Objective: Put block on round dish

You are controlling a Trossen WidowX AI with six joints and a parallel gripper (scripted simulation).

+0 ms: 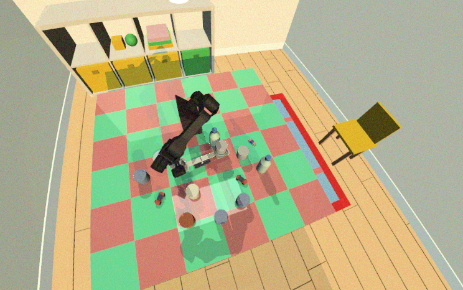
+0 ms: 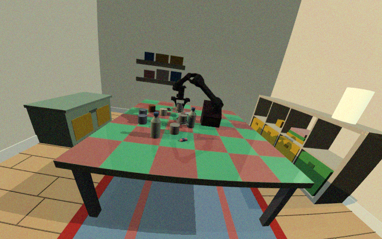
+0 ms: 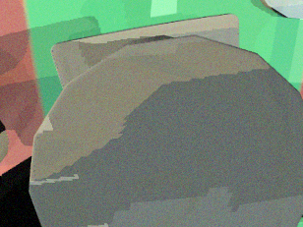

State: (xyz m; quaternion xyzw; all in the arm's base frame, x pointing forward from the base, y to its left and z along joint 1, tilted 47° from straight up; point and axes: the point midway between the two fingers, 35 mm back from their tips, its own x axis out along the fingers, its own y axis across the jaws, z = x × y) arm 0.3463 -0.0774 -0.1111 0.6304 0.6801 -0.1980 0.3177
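The black six-joint arm (image 1: 186,131) (image 2: 207,91) reaches over a green and red checkered table (image 1: 112,221) (image 2: 174,160), its gripper (image 1: 176,165) (image 2: 180,102) pinching one grey cup (image 2: 179,106) (image 3: 167,141) at one end of the small pale balance (image 1: 206,157). Whether that cup has left its square pan (image 3: 223,29) cannot be told. The identical second grey cup (image 1: 221,147) (image 2: 182,118) stands on the opposite end. The block is out of sight, so which cup covers it cannot be told. One round white dish (image 1: 156,156) (image 3: 291,5) lies near the gripped cup, partly covered by the arm in the top view. Around the balance stand six other round containers: three blue-grey cylinders (image 1: 140,176) (image 2: 142,119), one plain grey cylinder (image 1: 243,152) (image 2: 174,128), one cream cylinder (image 1: 192,191) (image 2: 163,112) and one orange-brown cylinder (image 1: 187,220) (image 2: 151,108). Two grey bottles with blue caps (image 1: 263,164) (image 2: 155,127) stand upright, one just beside the second cup; three small toy cars (image 1: 241,179) (image 2: 183,139) are spread among them.
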